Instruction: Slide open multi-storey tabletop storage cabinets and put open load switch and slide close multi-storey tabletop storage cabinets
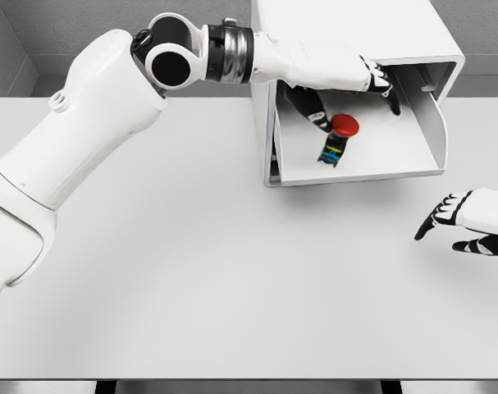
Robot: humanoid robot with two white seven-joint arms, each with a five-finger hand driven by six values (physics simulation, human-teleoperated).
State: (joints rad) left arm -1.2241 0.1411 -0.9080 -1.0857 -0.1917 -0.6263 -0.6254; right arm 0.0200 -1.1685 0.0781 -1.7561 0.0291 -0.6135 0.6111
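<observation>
The white storage cabinet (355, 49) stands at the far side of the pale surface (216, 271), right of centre, with its lower drawer (372, 160) pulled out toward the camera. The load switch (338, 138), red-capped with a dark body bearing coloured marks, lies tilted inside the drawer near its left half. The left robot hand (347, 103) reaches into the drawer above the switch, dark fingers (314, 111) spread downward just beside the red cap; whether they touch it cannot be told. The right robot hand (462, 222) hovers over the surface at the right edge, fingers relaxed and loosely apart, holding nothing
</observation>
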